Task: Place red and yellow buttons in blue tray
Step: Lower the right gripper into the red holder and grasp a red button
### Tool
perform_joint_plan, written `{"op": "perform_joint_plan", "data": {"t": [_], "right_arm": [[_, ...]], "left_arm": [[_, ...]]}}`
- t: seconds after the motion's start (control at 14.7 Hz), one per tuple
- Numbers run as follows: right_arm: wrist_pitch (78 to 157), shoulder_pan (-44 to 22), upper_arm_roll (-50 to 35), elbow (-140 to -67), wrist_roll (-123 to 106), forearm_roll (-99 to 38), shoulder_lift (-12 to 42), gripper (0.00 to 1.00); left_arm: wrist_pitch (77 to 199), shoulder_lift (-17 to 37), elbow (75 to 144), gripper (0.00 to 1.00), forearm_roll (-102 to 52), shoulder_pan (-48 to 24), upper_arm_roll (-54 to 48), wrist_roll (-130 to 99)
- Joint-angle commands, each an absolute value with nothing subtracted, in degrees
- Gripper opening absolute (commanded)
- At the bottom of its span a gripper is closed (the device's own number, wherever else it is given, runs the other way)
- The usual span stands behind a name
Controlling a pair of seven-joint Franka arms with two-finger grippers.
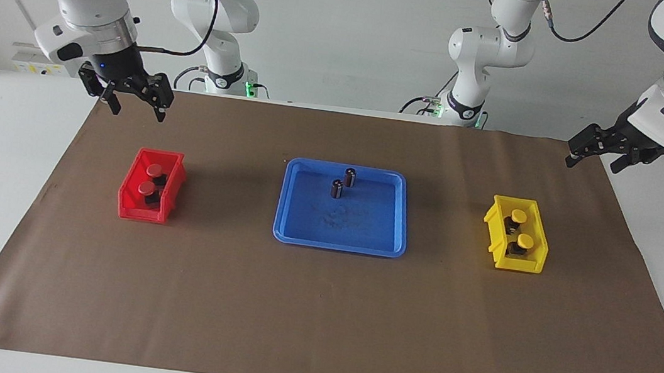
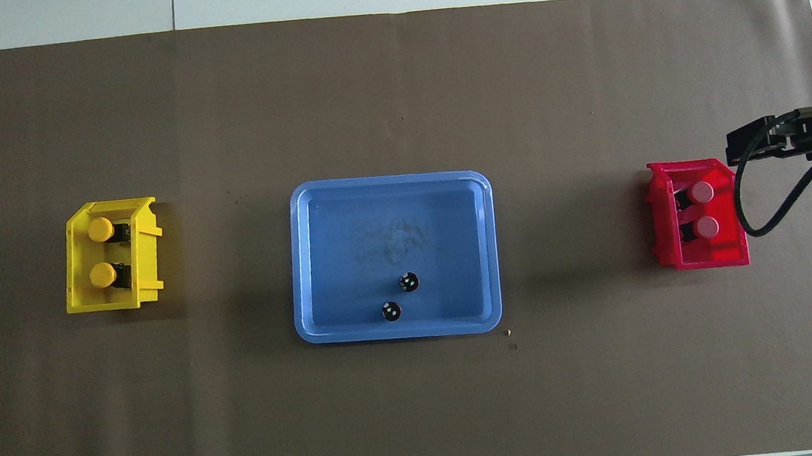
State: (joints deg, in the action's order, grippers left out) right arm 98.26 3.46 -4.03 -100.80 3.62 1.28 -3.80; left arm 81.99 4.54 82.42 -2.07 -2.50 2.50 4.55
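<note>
While both arms hang above the table's ends, the blue tray (image 1: 391, 244) sits mid-mat, holding two small dark cylinders (image 1: 337, 189) at its robot-side edge. From the tray in the overhead view, the yellow bin (image 2: 78, 304) lies at nine o'clock with two yellow buttons (image 2: 100, 229) inside, and the red bin (image 2: 707, 258) at three o'clock with two red buttons (image 2: 702, 191) inside. The right gripper (image 1: 137, 112) is raised over the mat between the red bin and the robots, fingers spread and empty. The left gripper (image 1: 592, 156) waits over the mat's corner at the left arm's end, fingers spread, holding nothing
</note>
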Motion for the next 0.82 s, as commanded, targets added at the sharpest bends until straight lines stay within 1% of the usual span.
{"op": "perform_joint_plan", "data": {"t": [0.0, 0.07, 0.14, 0.27, 0.48, 0.61, 0.75], "right_arm": [[105.54, 4.57, -4.48, -108.01, 1.95, 0.88, -4.85, 0.79], [107.3, 4.74, -4.4, -108.19, -0.76, 0.79, -3.01, 0.77], [109.14, 5.18, -4.39, -108.11, -1.66, 0.79, -0.73, 0.77], [114.67, 6.15, -4.39, -110.29, -2.02, 0.88, 1.92, 0.75], [122.23, 7.73, -4.39, -116.26, -3.25, 0.88, 2.46, 0.7], [125.32, 8.17, -4.39, -117.94, -4.21, 0.88, 3.51, 0.68], [126.56, 9.05, -4.39, -118.47, -5.62, 0.88, 3.87, 0.67]], "left_arm": [[81.56, 2.81, 84.2, 1.0, -1.32, -2.46, 2.37, 4.31], [81.65, 2.81, 84.2, 1.0, -1.32, -2.46, 2.37, 4.31], [81.56, 2.81, 84.2, 1.0, -1.32, -2.46, 2.37, 4.31], [81.56, 2.81, 84.2, 1.0, -1.32, -2.55, 2.37, 4.31], [81.56, 2.81, 84.2, 1.0, -1.32, -2.46, 2.37, 4.22], [81.91, 2.9, 84.11, 1.0, -1.23, -3.16, 2.37, 4.22], [85.32, 2.99, 84.2, 1.0, -0.97, -2.64, 2.37, 4.13]]}}
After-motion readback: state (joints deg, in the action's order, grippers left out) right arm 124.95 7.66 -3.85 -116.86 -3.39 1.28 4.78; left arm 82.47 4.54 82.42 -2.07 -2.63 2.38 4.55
